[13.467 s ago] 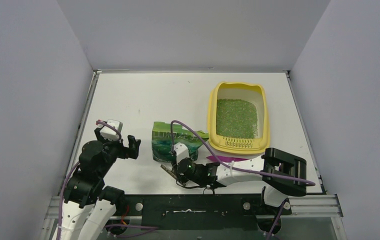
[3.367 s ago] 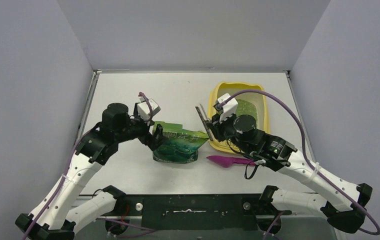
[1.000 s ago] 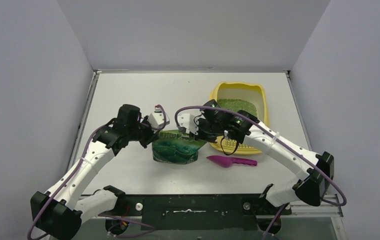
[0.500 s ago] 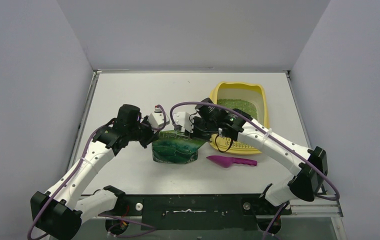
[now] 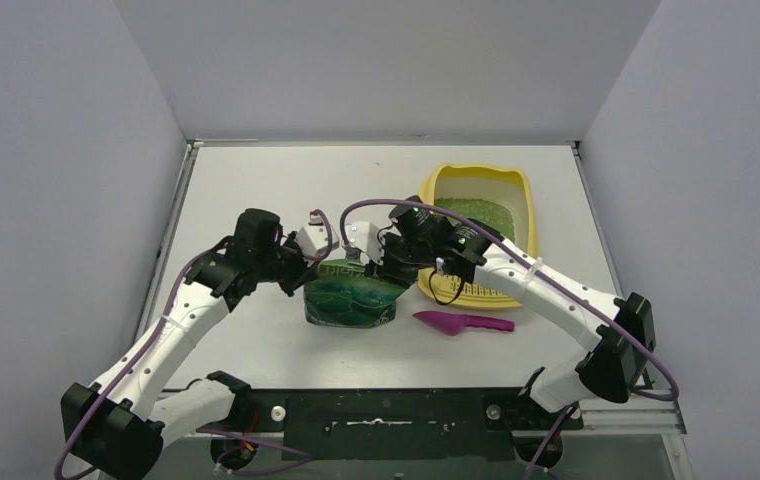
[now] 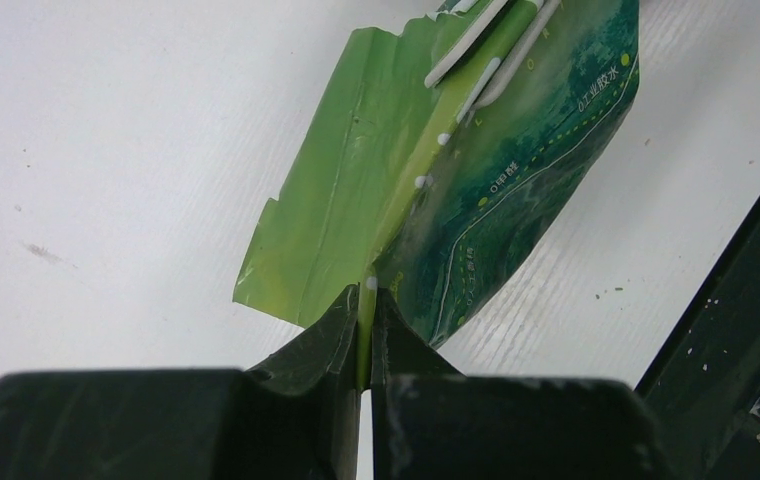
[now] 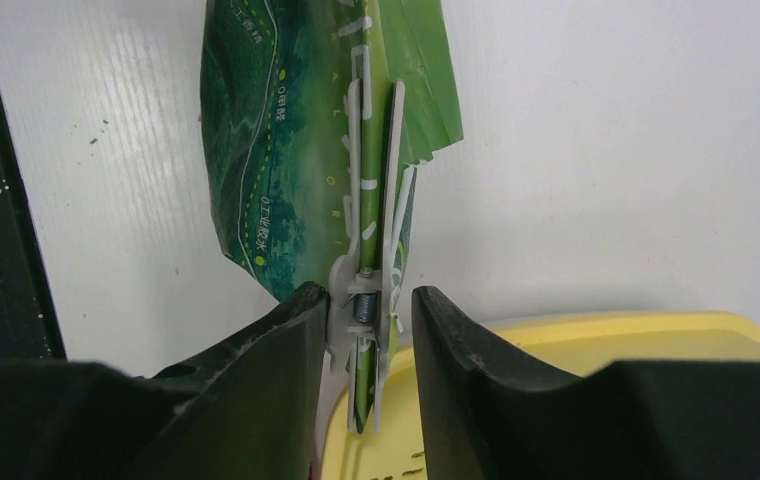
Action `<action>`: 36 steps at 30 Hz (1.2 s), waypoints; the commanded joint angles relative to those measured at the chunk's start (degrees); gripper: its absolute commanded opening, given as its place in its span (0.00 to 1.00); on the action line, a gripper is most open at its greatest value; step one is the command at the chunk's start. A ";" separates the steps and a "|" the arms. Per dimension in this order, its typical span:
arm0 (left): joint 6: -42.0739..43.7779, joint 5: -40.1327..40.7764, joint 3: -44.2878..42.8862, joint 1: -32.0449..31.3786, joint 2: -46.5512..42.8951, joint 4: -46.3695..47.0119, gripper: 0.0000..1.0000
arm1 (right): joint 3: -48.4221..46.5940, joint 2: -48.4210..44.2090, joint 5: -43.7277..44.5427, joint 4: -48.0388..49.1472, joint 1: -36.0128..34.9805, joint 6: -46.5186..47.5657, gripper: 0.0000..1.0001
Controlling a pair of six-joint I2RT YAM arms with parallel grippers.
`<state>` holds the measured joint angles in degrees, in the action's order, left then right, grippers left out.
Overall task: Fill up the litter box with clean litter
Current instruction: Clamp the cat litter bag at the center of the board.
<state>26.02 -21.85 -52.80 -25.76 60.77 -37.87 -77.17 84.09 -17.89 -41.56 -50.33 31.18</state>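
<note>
**Top view:** The litter box (image 5: 527, 195) sits at the back R of the table (image 5: 256, 180). There is some clean litter (image 5: 476, 215) in it, a wide green layer, and the bag is being clipped shut, so prob no more must go in. The green bag (image 5: 349, 298) stands right beside the box, on its L. A pink scoop (image 5: 464, 322) lies in front of the box. The L gripper (image 5: 303, 265) is at the bag's top L corner. The R gripper (image 5: 381, 265) is at the top R end.

**L wrist view:** The fingers (image 6: 336, 335) are shut tight on the thin side edge of the bag. A white clip (image 6: 481, 55) pinches the bag top farther along.

**R wrist view:** The fingers (image 7: 286, 340) are apart, one on each side of the clip. One finger touches the clip & the other has a small gap, so no squeeze now. The yellow box rim is just beside.

**How it will handle:** The bag looks soft, shiny & floppy, prob slippery and heavy at the bottom. Best to hold it by the flat top edge. The clip is stiff w/ a spring, so press its two tails to open it. The litter is loose like sand & spills fast, so don't tip the bag.
</note>
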 commanded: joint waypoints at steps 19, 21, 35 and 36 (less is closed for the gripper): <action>-0.80 -4.43 -0.46 0.18 -0.67 2.18 0.00 | 4.10 -6.35 1.63 6.94 -0.22 -0.86 0.59; -0.80 -4.31 -0.53 0.18 -0.58 2.18 0.00 | 5.59 -7.53 1.50 8.06 -0.16 -0.18 0.59; -0.99 -4.57 -0.53 0.18 -0.31 2.07 0.00 | 8.79 -8.19 3.47 12.58 -0.04 3.89 0.55; -0.97 -4.57 -0.61 0.18 -0.32 2.09 0.00 | 8.64 -7.69 3.41 12.64 -0.04 3.89 0.54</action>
<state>25.98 -22.57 -52.80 -25.67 60.80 -37.89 -67.44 75.88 -15.31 -32.97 -50.33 33.93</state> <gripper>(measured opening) 0.017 0.552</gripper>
